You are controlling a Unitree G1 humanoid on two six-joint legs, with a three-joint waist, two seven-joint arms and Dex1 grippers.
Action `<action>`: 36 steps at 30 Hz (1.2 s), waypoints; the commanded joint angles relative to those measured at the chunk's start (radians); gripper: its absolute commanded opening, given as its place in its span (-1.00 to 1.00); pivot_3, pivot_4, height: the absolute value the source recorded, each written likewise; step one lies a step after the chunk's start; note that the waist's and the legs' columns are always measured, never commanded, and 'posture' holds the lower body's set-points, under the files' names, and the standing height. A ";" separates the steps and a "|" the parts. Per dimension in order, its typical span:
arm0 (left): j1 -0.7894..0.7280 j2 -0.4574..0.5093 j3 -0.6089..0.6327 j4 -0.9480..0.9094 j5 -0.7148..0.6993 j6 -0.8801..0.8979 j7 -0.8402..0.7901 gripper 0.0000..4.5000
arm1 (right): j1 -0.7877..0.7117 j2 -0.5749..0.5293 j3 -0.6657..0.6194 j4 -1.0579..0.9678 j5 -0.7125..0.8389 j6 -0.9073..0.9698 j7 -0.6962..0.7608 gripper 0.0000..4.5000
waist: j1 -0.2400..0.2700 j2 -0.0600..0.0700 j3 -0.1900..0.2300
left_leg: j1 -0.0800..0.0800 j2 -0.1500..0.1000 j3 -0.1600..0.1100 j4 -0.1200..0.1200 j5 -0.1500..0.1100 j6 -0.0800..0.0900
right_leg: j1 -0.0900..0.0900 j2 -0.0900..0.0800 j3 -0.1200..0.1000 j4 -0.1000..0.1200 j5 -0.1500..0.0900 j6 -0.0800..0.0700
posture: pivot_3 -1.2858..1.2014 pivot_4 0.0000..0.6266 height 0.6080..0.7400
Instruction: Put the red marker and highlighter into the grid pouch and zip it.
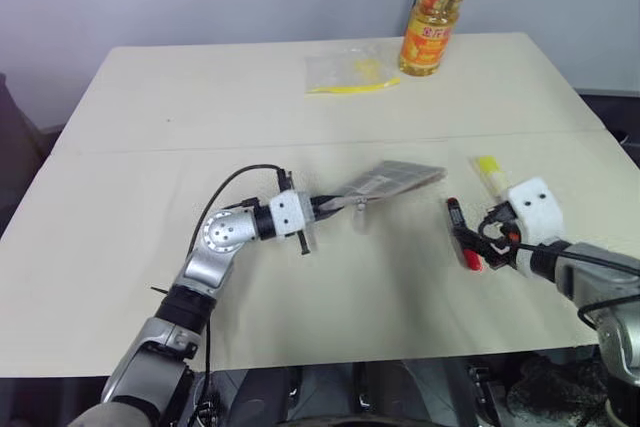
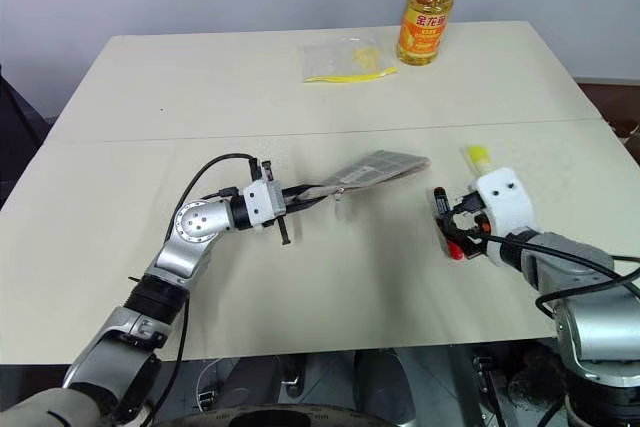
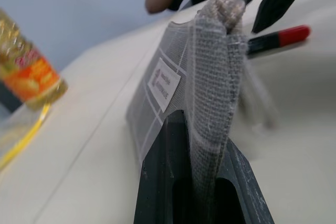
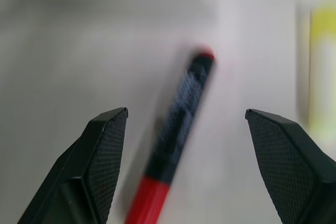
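Note:
My left gripper (image 1: 325, 204) is shut on one end of the grid pouch (image 1: 395, 179), a grey fabric pouch with white grid lines and a small white label (image 3: 164, 81). It holds that end lifted off the table, and the far end slopes away to the right. The red marker (image 1: 462, 232) lies on the table right of the pouch, its black section toward the far side. My right gripper (image 4: 186, 124) hangs open just above the marker, one finger on each side and neither touching it. The pale-yellow highlighter (image 1: 489, 172) lies on the table just beyond my right gripper.
A bottle of yellow oil (image 1: 432, 17) stands at the table's far edge. A clear plastic bag with yellow contents (image 1: 350, 72) lies to its left. The table (image 1: 150, 147) is bare on the left half and along the near edge.

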 commanded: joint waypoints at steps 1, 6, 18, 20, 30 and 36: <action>-0.046 -0.015 0.006 0.081 -0.004 -0.094 -0.009 -1.00 | 0.013 0.047 -0.043 -0.002 0.020 0.034 -0.037 0.64 | 0.000 0.000 0.000 | 0.000 0.000 0.000 0.000 0.000 0.000 | 0.000 0.000 0.000 0.000 0.000 0.000 | 0.03 -0.52 1.00; -0.105 -0.034 0.012 0.226 0.002 -0.169 -0.018 -1.00 | 0.005 0.096 -0.047 0.024 0.034 0.049 -0.070 0.64 | 0.000 0.000 0.000 | 0.000 -0.001 0.000 0.001 0.000 0.000 | 0.000 0.000 0.000 0.000 0.000 0.001 | 0.03 -0.52 1.00; -0.148 -0.034 0.042 0.340 -0.034 -0.176 -0.064 -1.00 | 0.086 -0.174 -0.006 -0.098 0.044 -0.224 0.089 -0.85 | 0.000 -0.002 0.001 | 0.000 -0.001 0.000 0.001 0.000 0.001 | 0.001 0.001 -0.001 0.000 0.000 0.001 | 0.03 -0.52 1.00; -0.149 -0.036 0.051 0.334 -0.052 -0.160 -0.076 -1.00 | 0.099 -0.210 -0.047 -0.121 0.067 -0.266 0.143 -0.85 | 0.000 -0.002 0.001 | 0.000 -0.001 0.000 0.001 0.000 0.001 | 0.001 0.001 -0.001 0.000 0.001 0.001 | 0.03 -0.52 1.00; -0.130 -0.044 0.060 0.292 -0.070 -0.147 -0.112 -1.00 | 0.057 -0.256 -0.005 -0.111 0.065 -0.305 0.144 -0.85 | 0.000 -0.003 0.002 | 0.000 0.000 0.000 0.003 0.000 0.000 | 0.002 0.001 -0.001 0.000 0.001 0.002 | 0.03 -0.52 1.00; -0.111 -0.045 0.055 0.241 -0.086 -0.128 -0.126 -1.00 | 0.051 -0.270 0.038 -0.076 0.040 -0.316 0.135 -0.85 | 0.000 -0.003 0.002 | 0.000 0.000 0.000 0.003 0.000 0.001 | 0.002 0.000 -0.001 0.000 0.001 0.002 | 0.03 -0.52 1.00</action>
